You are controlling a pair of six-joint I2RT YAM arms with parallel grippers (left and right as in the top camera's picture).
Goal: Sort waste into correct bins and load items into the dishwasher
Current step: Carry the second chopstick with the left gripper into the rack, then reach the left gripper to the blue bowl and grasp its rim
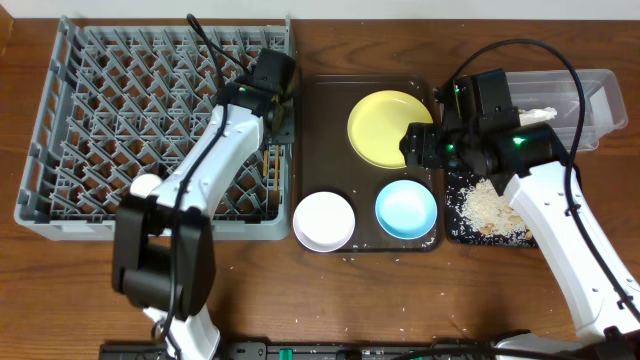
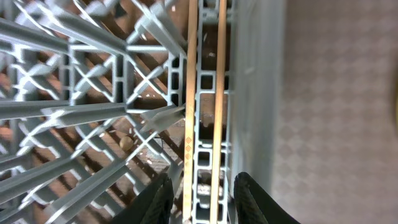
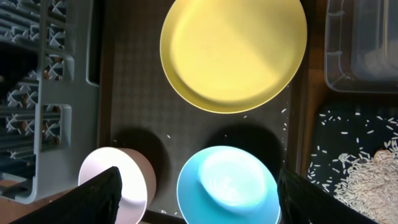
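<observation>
On the counter (image 1: pixel 80 290), two chopsticks (image 2: pixel 189 93) are laid along the right edge of the grey rack (image 1: pixel 60 150), within the parted left pincer (image 2: pixel 204 186), while the right pincer (image 3: pixel 198 186) is held wide over the yellow plate's right edge.

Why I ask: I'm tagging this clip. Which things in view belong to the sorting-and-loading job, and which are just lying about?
Job: yellow plate, white bowl, light blue bowl, chopsticks, grey rack, clear tub, black tray, rice crumbs, brown serving tray.
Just lying about: wooden table.
</observation>
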